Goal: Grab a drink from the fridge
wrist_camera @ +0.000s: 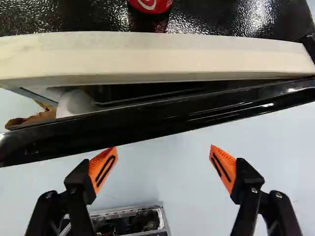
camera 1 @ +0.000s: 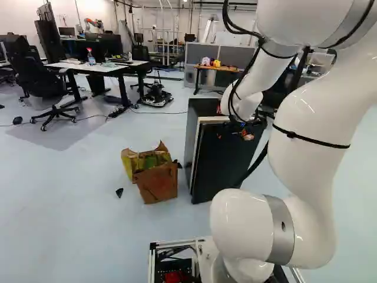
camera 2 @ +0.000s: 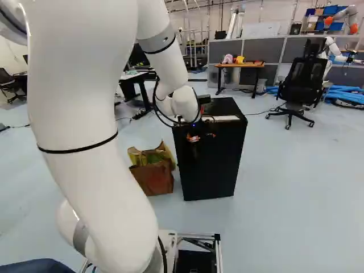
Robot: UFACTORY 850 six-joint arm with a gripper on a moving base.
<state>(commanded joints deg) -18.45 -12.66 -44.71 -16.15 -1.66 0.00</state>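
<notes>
My gripper [camera 2: 202, 136] is at the front of the black fridge [camera 2: 213, 170], near its top edge. The fridge door [wrist_camera: 157, 118] stands slightly ajar in the wrist view, leaving a narrow, dark gap wider at one end; little of the inside shows. Just off the door's outer face, my gripper [wrist_camera: 164, 151] is open, its orange pads wide apart with nothing between them. A red can [wrist_camera: 150, 4] rests on the fridge's dark top, beyond the pale front strip [wrist_camera: 157, 55], and is only partly in view.
A brown paper bag [camera 1: 158, 180] stands beside the fridge, with a small dark piece [camera 1: 119, 192] on the floor nearby. Farther back are desks [camera 1: 100, 66], an orange-topped table [camera 2: 239, 65] and an office chair [camera 2: 301, 82]. Another robot [camera 2: 335, 51] stands at the back right.
</notes>
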